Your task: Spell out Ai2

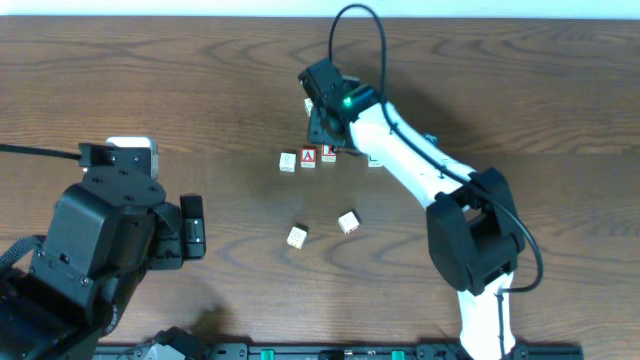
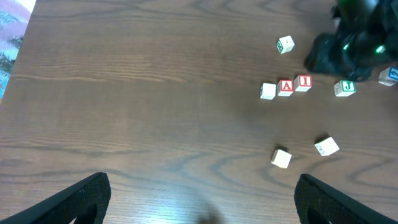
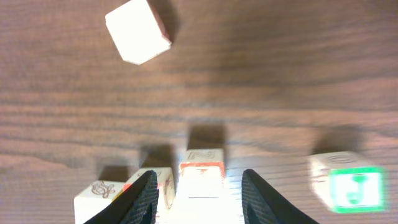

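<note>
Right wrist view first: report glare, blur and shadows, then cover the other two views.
Right wrist: the I cube at bottom centre is washed out by glare, the J cube slightly soft, shadows falling up-frame. Left wrist: the right arm is nearly black, little detail. Overhead: even light on the table.

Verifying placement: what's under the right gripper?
The red I cube sits on the table between the jaws of the open right gripper, beside the A cube. Overhead, the gripper covers little of it.
</note>
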